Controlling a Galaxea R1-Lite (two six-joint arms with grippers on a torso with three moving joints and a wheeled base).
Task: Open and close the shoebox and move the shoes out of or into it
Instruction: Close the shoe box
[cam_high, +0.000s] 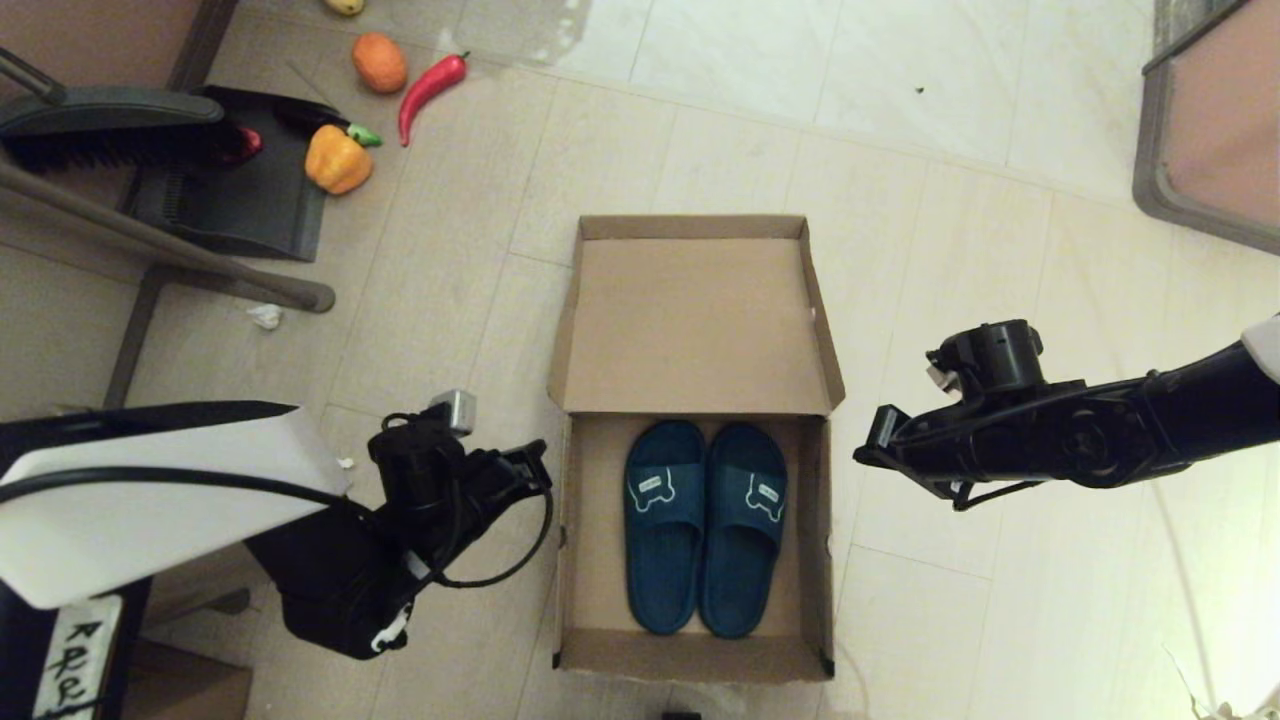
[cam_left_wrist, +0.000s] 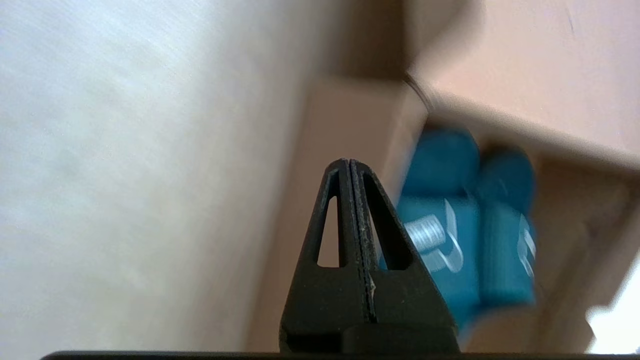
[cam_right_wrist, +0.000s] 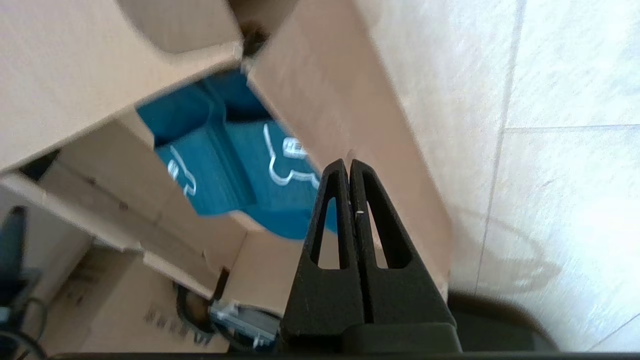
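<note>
The dark blue rubber shoes (cam_high: 706, 527) are lying side by side inside the open brown cardboard shoebox (cam_high: 597, 540). The wrist views are showing both the left end effector (cam_left_wrist: 350, 162) and the right end effector (cam_right_wrist: 348, 162) pinched closed, holding nothing.

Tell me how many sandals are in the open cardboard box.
2. One dark teal rubber slide sandal lies toward the robot's left in the open brown cardboard shoebox; the other sandal lies beside it on the right. None elsewhere in view.

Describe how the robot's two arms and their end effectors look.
Both arms are black. The left arm has a white shell, looping black cables and a small grey block. Each end effector, left and right, has two black wedge-shaped fingers with slot cut-outs.
</note>
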